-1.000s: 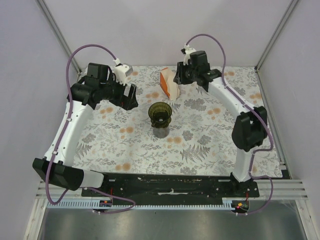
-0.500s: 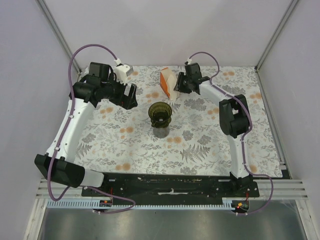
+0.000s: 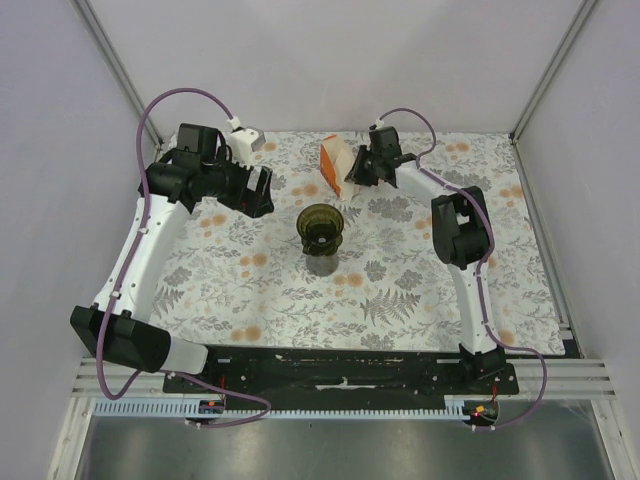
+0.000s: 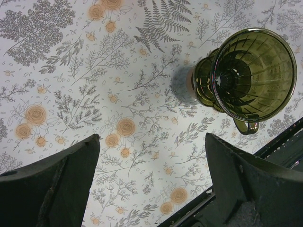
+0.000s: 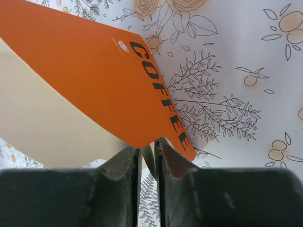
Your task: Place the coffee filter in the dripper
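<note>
The dark green dripper [image 3: 320, 228] stands on its grey base at the table's middle; it also shows in the left wrist view [image 4: 253, 71], with nothing in it. My right gripper [image 3: 352, 178] is at the lower edge of the orange-and-cream pack [image 3: 337, 165] at the back. In the right wrist view the gripper [image 5: 147, 144] is nearly closed under the pack [image 5: 94, 80], pinching a thin pale sheet edge, the coffee filter [image 5: 148, 150]. Most of the filter is visible. My left gripper [image 3: 262, 192] hangs open and empty left of the dripper [image 4: 151, 142].
The floral tablecloth [image 3: 400, 290] covers the table. White walls and metal posts enclose it on three sides. The black rail [image 3: 340, 365] with the arm bases runs along the near edge.
My right arm has folded and lowered its gripper down to the pack's lower edge. The left arm and the dripper have not moved.
</note>
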{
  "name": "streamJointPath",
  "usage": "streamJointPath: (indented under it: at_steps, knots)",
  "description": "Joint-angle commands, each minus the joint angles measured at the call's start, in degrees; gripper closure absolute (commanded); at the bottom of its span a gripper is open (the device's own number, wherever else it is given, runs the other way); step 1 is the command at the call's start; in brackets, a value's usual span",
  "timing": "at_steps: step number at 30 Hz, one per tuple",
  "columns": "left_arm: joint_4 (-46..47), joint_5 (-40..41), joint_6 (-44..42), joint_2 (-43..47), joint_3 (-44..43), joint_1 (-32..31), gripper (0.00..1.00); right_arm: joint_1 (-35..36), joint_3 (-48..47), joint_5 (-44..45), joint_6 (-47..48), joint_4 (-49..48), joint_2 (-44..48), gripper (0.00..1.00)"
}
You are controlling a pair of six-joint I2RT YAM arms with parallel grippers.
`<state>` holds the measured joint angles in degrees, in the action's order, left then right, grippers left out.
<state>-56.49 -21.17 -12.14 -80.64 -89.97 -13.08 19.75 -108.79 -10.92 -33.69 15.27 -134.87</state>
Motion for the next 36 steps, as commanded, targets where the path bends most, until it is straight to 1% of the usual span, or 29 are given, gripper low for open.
streamJointPath:
  at_steps: [1, 2, 4, 5, 8, 10, 13, 20, 23, 27, 29, 32, 34, 36]
  knots:
    - [0.85, -1.68, -2.01, -0.48, -2.14, 0.42, 0.04, -0.15, -2.48, -2.0, -0.24, -1.91, 0.83, 0.83]
    - [0.85, -1.68, -2.1, -0.39, -2.14, 0.43, 0.04, -0.06, -2.22, -1.92, 0.29, -1.91, 1.36, 0.87]
    - [0.85, -1.68, -2.1, -0.31, -2.14, 0.6, 0.04, -0.06, -1.43, -1.91, 1.52, -1.99, 2.58, 0.97]
    - [0.85, -1.68, -2.1, -0.31, -2.14, 0.51, 0.04, -0.06, -0.81, -1.91, 2.22, -2.17, 3.38, 1.0]
    - [0.85, -1.68, -2.18, -0.39, -2.22, 0.6, 0.04, 0.03, 1.47, -2.79, 4.94, -3.22, 6.54, 1.0]
    - [0.86, -1.68, -2.1, -0.22, -2.4, 0.69, 0.04, 0.03, 5.06, -3.49, 7.14, -5.5, 10.05, 1.0]
    - [0.85, -1.86, -2.18, -0.22, -2.57, 0.77, 0.03, 0.46, 9.73, -3.23, 11.61, -7.7, 16.99, 1.0]
    - [0.77, -2.91, -3.15, 0.83, -3.45, 0.78, 0.03, 0.56, 20.18, -2.88, 24.89, -6.74, 35.52, 1.0]
    - [-0.28, -5.36, -4.11, 1.1, -5.03, 0.78, 0.03, 0.55, 23.97, -9.1, 31.91, -5.34, 42.91, 1.0]
    - [-1.69, -12.91, -5.26, 1.89, -7.93, 0.69, 0.03, 1.08, 28.45, -18.77, 40.18, -3.23, 52.58, 1.0]
    - [-2.31, -16.52, -5.09, 2.07, -9.6, 0.51, 0.03, 2.39, 31.17, -23.34, 45.09, -2.35, 58.03, 1.0]
    - [-3.8, -21.79, -6.13, 2.85, -11.45, -0.27, 0.03, 6.26, 34.78, -28.18, 53.97, -1.82, 65.06, 1.0]
    - [-4.06, -22.78, -7.71, 4.35, -11.45, -2.37, 0.03, 8.19, 36.19, -31.95, 56.1, -1.64, 68.23, 1.0]
    - [-5.29, -20.25, -10.61, 5.32, -11.63, -8.42, 0.03, 9.43, 35.76, -35.56, 55.58, -1.03, 69.82, 1.0]
